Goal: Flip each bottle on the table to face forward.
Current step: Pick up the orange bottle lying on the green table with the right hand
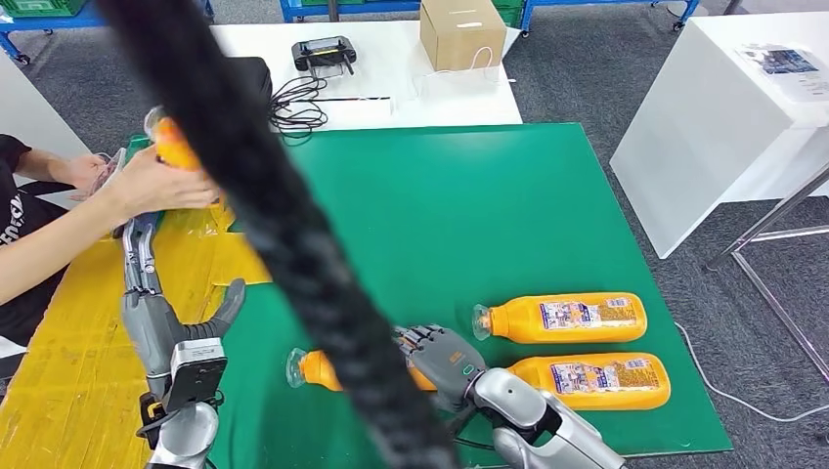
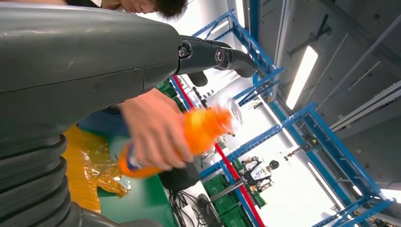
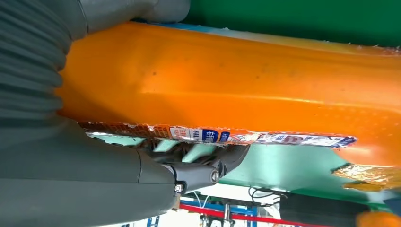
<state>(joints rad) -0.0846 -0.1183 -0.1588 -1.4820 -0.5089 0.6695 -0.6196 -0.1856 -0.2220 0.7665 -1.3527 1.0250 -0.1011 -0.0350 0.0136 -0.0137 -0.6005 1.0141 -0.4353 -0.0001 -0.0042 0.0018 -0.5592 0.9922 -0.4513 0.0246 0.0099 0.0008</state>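
right robot hand grips smooth orange bottle.

left arm enters from the lower left in the head view, silver wrist with a black box on it, forearm upright. left hand held out forward, dark fingers stretched straight ahead, thick grey thumb angled out to the side; nothing in it. left wrist view: thumb extended, apart from the palm. right arm enters from the lower right, silver forearm angled inward. right hand curled down around a lying orange bottle. right wrist view: palm pressed along the bottle body, fingers wrapped along its label edge.
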